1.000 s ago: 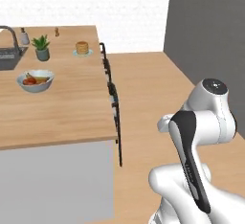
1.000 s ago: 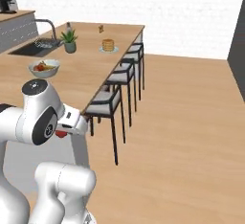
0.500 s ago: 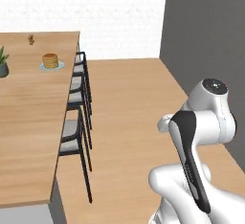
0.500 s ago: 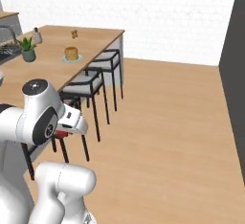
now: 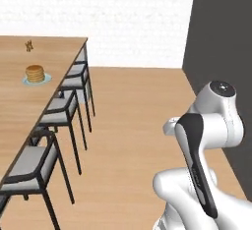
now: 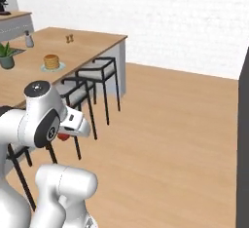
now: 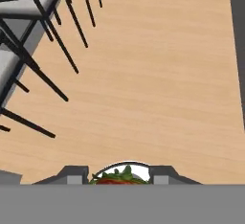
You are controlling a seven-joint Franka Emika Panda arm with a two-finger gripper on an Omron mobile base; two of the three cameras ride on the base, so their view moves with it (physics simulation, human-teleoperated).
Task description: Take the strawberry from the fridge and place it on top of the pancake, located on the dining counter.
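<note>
The gripper (image 7: 120, 179) pinches the strawberry (image 7: 119, 177) between its fingertips over the wood floor (image 7: 153, 74) — leafy green cap facing the camera, so its long axis probably runs along the fingers. The pancake (image 5: 35, 73) sits on the dining counter (image 5: 19, 106) — well apart, beside the chairs (image 5: 49, 126).

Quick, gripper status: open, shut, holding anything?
Gripper: shut on the strawberry, whose red body and green leaves sit between the finger tips in the hand view.
</note>
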